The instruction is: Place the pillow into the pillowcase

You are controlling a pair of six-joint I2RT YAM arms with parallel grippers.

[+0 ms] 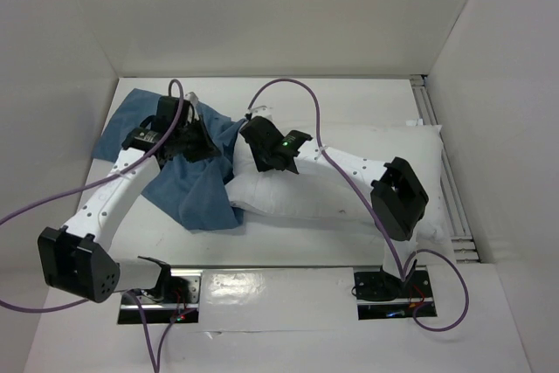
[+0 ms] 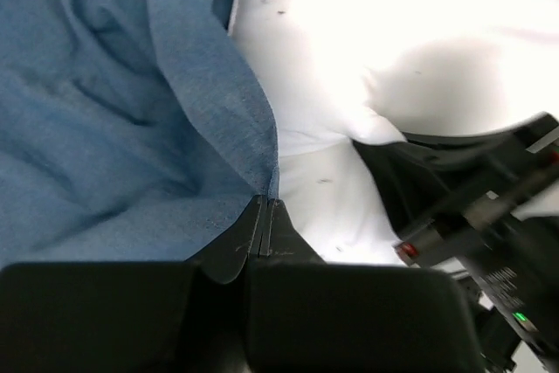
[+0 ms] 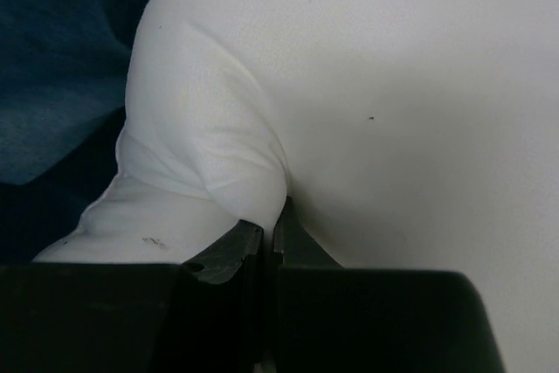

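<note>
The blue pillowcase (image 1: 188, 185) lies crumpled on the left of the table. Beside it on the right is the white pillow (image 1: 349, 176), its left end touching the blue cloth. My left gripper (image 2: 266, 202) is shut on the hem of the pillowcase (image 2: 113, 102), right next to the pillow (image 2: 393, 24). My right gripper (image 3: 273, 216) is shut on a pinched fold of the pillow (image 3: 393, 67) at its left end. The pillowcase (image 3: 52, 85) shows dark blue just beyond that end. From above, both wrists are apart, the seam between cloth and pillow showing between them.
White walls close in the table on the left, back and right. A metal rail (image 1: 434, 120) runs along the right edge behind the pillow. Purple cables (image 1: 293, 85) loop over both arms. The right arm's black wrist (image 2: 472, 216) sits close to my left fingers.
</note>
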